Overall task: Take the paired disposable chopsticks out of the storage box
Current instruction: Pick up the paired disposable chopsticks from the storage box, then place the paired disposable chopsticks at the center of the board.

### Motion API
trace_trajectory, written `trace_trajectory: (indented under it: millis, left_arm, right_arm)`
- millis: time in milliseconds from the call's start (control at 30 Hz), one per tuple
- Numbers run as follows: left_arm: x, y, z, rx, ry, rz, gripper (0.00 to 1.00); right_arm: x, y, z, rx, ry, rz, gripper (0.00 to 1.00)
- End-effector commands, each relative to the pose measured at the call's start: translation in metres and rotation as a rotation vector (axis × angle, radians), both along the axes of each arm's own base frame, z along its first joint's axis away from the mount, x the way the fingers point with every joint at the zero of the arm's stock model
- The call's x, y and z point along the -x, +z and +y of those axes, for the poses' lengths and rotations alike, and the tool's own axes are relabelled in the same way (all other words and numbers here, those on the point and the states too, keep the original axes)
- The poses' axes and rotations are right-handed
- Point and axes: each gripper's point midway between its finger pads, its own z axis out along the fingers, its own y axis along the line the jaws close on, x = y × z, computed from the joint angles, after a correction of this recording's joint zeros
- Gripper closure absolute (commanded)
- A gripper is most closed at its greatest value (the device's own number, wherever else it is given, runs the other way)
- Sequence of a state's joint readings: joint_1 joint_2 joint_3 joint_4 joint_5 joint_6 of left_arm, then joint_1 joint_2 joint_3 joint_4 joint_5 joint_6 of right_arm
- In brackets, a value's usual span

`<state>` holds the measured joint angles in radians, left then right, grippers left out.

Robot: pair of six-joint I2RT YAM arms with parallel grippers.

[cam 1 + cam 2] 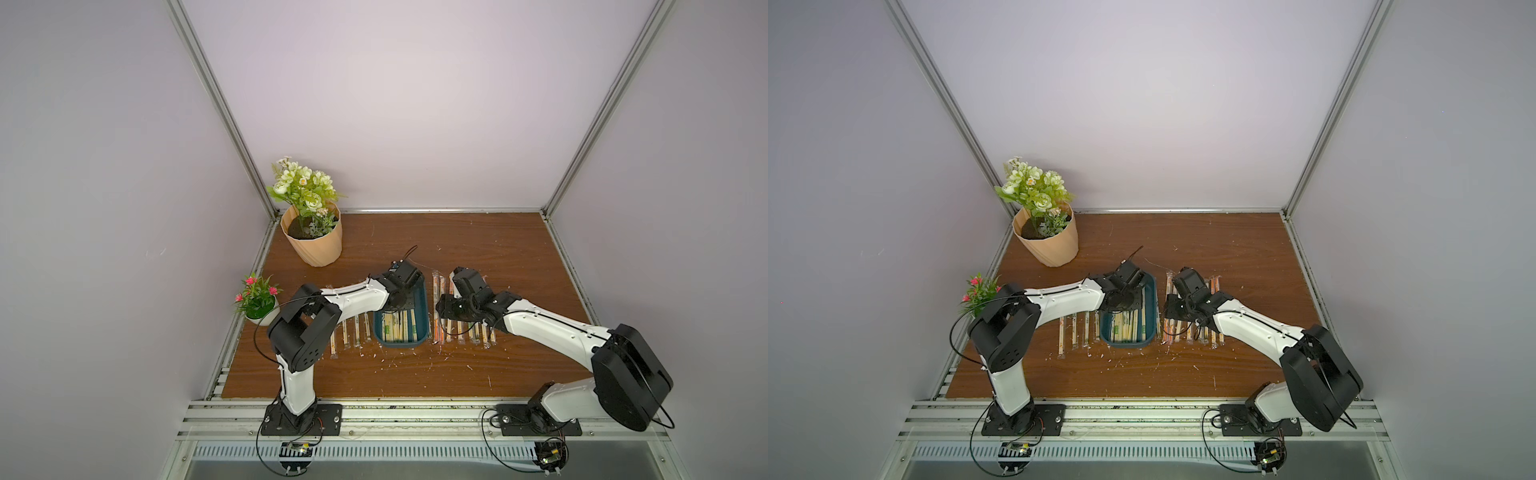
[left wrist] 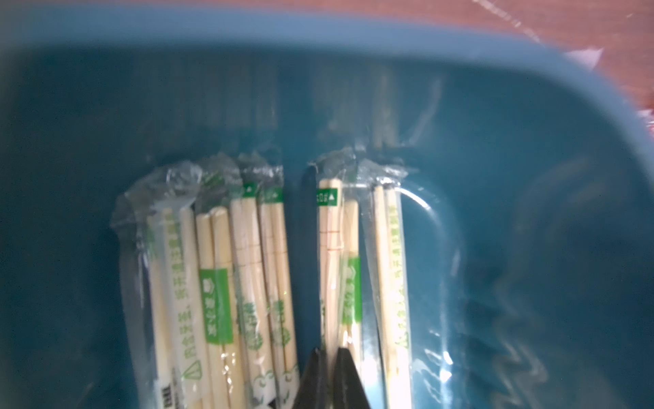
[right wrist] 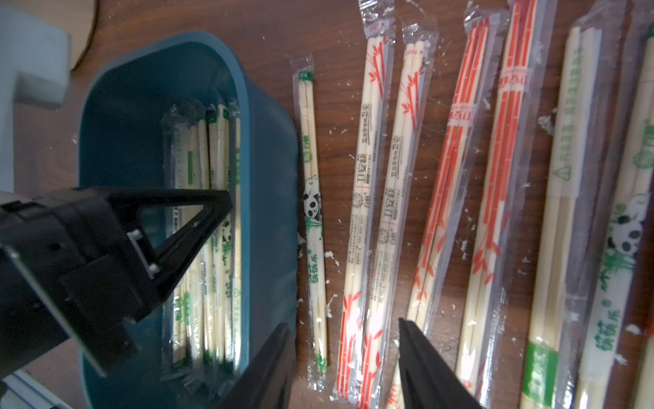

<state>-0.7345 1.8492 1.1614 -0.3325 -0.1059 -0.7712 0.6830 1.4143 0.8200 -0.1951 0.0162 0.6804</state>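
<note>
Presently on the wooden table (image 1: 478,249), item by item:

1. storage box (image 1: 425,316): dark teal tray, set between the two arms with its long side running away from them. I take it that either arm can reach in from there.

2. paired disposable chopsticks, in the box (image 2: 247,269): green-print sleeves lying lengthwise on the floor, side by side and partly overlapping.

3. paired disposable chopsticks, out of the box: a short row to the left of the box (image 1: 356,332) and a longer row to its right (image 3: 460,177), with orange, green and panda print. They lie flat and roughly parallel to the box, probably to keep its mouth clear.

4. left gripper (image 2: 330,357): reaching down inside the box, fingers drawn together on one green-print pair (image 2: 329,226). It holds the pair partway along its length, likely so that it comes up level. I cannot tell whether the pair is off the floor.

5. right gripper (image 3: 343,336): about half open and holding nothing. It hangs above the right-hand row, just beside the box wall, seemingly parked clear of the other arm.

6. peach flower pot (image 1: 316,245) and small white pot of pink flowers (image 1: 257,301): far left, well apart from the work.
</note>
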Motion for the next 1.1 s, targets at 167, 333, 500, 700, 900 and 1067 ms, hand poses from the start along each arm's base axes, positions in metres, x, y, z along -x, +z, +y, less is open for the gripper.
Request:
trace_trajectory:
  millis: [167,333,500,700,900,1067]
  left_arm:
    - [-0.009,0.043,-0.012,0.030,-0.050,-0.083,0.99]
    - [-0.012,0.062,-0.022,0.097,-0.091,-0.127,0.99]
    - [-0.015,0.081,-0.019,0.201,-0.111,-0.165,0.99]
    - [-0.019,0.108,0.023,0.211,-0.038,-0.228,0.99]
    - [-0.013,0.120,0.081,0.078,0.070,-0.251,0.99]
    - [-0.005,0.105,0.136,0.022,0.185,-0.220,0.99]
  right_arm:
    - [-0.002,0.011,0.003,-0.019,0.009,-0.014,0.47]
    - [-0.003,0.012,0.003,-0.017,0.010,-0.016,0.47]
    - [-0.003,0.012,0.002,-0.016,0.008,-0.016,0.47]
    - [-0.002,0.013,0.001,-0.016,0.008,-0.019,0.47]
    - [-0.002,0.016,0.002,-0.025,0.008,-0.023,0.47]
    - [-0.002,0.017,0.002,-0.029,0.010,-0.025,0.48]
